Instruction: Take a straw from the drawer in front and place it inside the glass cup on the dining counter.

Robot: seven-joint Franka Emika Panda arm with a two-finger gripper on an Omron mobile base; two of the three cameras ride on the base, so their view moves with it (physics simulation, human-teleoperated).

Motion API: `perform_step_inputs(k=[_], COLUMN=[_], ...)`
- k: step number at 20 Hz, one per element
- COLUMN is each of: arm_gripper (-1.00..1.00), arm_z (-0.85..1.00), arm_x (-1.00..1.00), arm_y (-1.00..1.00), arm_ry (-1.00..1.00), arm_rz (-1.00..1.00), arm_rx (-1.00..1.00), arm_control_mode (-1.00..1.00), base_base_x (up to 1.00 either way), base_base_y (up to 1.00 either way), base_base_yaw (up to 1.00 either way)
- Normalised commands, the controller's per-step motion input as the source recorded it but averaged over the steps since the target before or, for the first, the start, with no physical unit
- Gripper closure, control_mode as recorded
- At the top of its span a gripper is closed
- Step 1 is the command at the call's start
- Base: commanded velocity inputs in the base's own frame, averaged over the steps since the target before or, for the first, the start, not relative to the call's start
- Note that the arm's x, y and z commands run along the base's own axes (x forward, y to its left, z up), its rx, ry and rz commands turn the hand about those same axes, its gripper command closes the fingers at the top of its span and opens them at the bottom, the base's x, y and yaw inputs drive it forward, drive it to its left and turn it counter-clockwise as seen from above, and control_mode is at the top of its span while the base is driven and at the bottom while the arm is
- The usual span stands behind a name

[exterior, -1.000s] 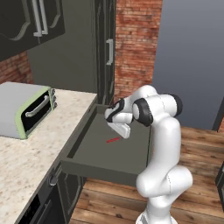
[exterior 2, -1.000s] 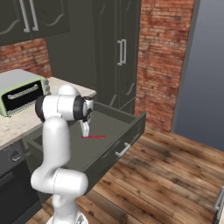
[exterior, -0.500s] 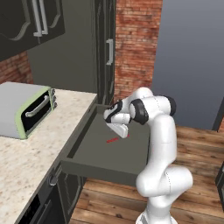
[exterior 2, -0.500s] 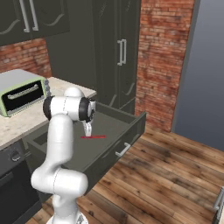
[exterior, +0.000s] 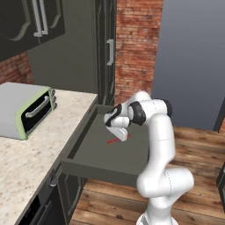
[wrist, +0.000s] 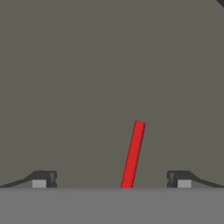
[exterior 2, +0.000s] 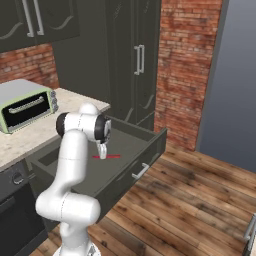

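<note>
Drawer (exterior: 101, 154) stands pulled out from the dark cabinetry in the left base view, its shallow grey-green tray open to the room. On its floor lies the straw (exterior: 115, 140), a thin red stick, flat and slightly slanted. The pincer (exterior: 121, 135) hangs just above the straw, pointing down into the drawer, with the white arm bent over the tray. A toaster oven (exterior: 26, 110) sits on the speckled worktop (exterior: 30, 162) to the left, well apart from the drawer.

From the right base view, the drawer (exterior 2: 145, 150) shows its flat front and silver bar handle (exterior 2: 140, 171). The straw (exterior 2: 112, 156) lies on the drawer floor, just beside the pincer (exterior 2: 102, 151), which reaches down over it.

Looking along the hand, the two fingertips (wrist: 43, 178) stand wide apart, the pincer (wrist: 111, 180) open and gripping nothing. The straw (wrist: 134, 154) lies between them on the grey floor, closer to the right tip, touching neither.
</note>
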Motion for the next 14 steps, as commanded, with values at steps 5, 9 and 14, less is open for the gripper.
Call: perform_step_inputs(k=[5,9,14], arm_gripper=[-1.00,-1.00,-1.00], arm_z=[-0.15,-0.13,-0.17], arm_x=[0.20,0.17,0.01], arm_y=[0.04,0.05,0.05], arm_ry=[0.00,0.00,0.02], arm_rz=[0.00,0.00,0.00], arm_rx=[0.00,0.00,0.00], arm_control_mode=[-1.00,-1.00,-1.00], base_base_x=[0.00,0.00,0.00], base_base_y=[0.00,0.00,0.00], base_base_yaw=[0.00,0.00,0.00])
